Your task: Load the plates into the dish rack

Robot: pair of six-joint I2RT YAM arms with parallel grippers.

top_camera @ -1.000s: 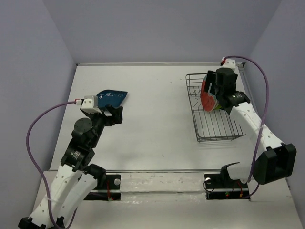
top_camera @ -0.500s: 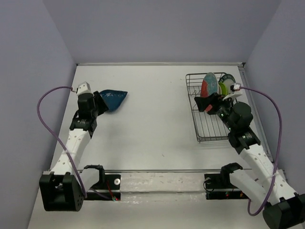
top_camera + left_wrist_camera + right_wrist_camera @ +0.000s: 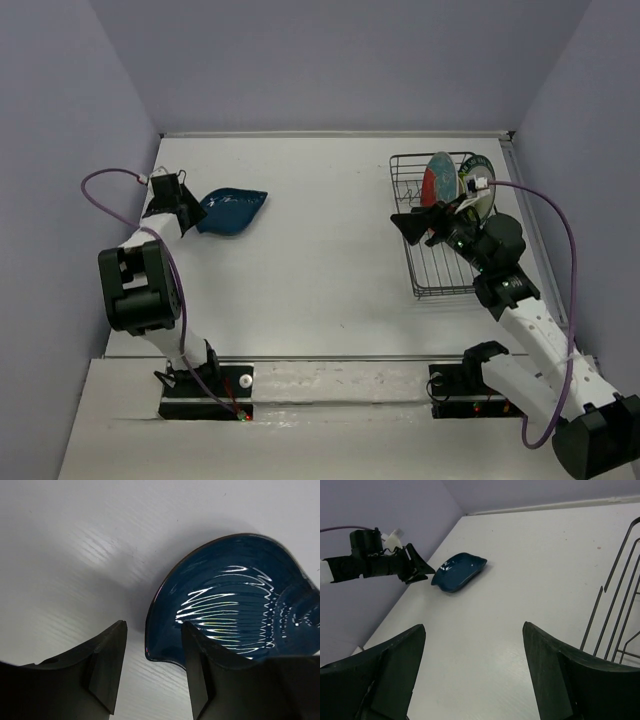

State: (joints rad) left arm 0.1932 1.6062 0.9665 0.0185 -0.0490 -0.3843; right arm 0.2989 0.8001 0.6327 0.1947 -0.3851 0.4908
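The teal-blue leaf-shaped plate (image 3: pixel 232 211) lies on the table at the far left. My left gripper (image 3: pixel 190 210) is open at its left end. In the left wrist view the plate (image 3: pixel 235 605) has its near rim between my gripper's (image 3: pixel 152 665) spread fingers. The black wire dish rack (image 3: pixel 445 270) stands at the right, with the red-and-blue plate (image 3: pixel 435 180), the lime green plate (image 3: pixel 464 187) and the white patterned plate (image 3: pixel 482 180) upright at its far end. The cream plate does not show. My right gripper (image 3: pixel 413 222) is open and empty over the rack's left edge.
The right wrist view looks across the table to the teal plate (image 3: pixel 459 571) and the left gripper (image 3: pixel 417 570), with rack wires (image 3: pixel 620 610) at its right edge. Purple walls close in the table on three sides; the left arm's cable loops by the left wall.
My left arm has swung toward the left wall and its gripper has come down at the plate's left end. My right gripper has drawn back from the red plate, leftward.
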